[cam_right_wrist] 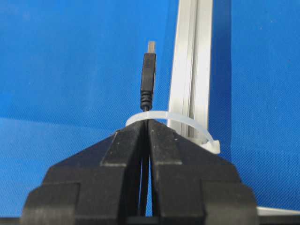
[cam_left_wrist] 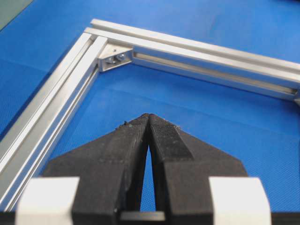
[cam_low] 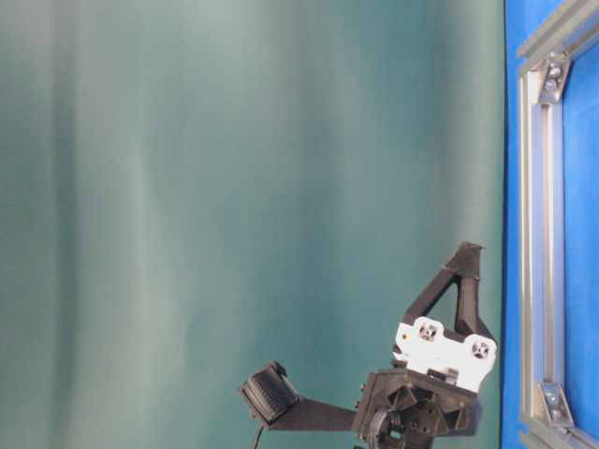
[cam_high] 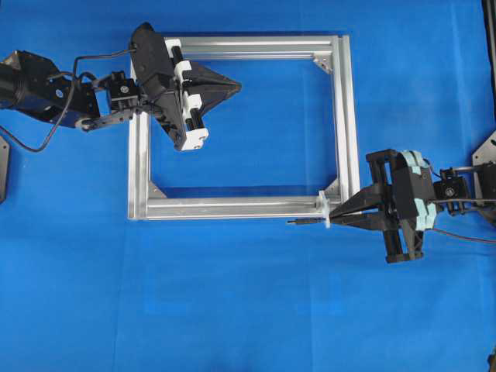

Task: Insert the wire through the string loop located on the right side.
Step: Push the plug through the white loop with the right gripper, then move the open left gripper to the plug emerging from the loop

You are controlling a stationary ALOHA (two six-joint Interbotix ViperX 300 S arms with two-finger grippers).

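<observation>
The right gripper [cam_right_wrist: 148, 123] is clamped on the wire [cam_right_wrist: 148, 79]: its two black ribbed fingers [cam_right_wrist: 125, 140] meet at the tips, and the thin black cable comes out between them, ending in a moulded strain relief and a small metal plug tip. The plug end has passed through the string loop [cam_right_wrist: 161, 116], a translucent white plastic tie that arches over the fingertips and wraps the near bar of the aluminium frame [cam_right_wrist: 192, 70]. In the overhead view this gripper [cam_high: 332, 215] sits at the frame's near right corner, the plug [cam_high: 304, 222] lying just outside the bar on open blue cloth [cam_high: 232, 302], with wide bare room towards the near edge of the table.

The left gripper [cam_left_wrist: 148, 117] is closed on nothing, its textured black pads pressed together above the cloth inside the frame. Overhead it [cam_high: 235, 84] hangs over the far left part of the frame [cam_high: 345, 116], apart from the slotted silver bars and the corner bracket [cam_left_wrist: 114, 58].
</observation>
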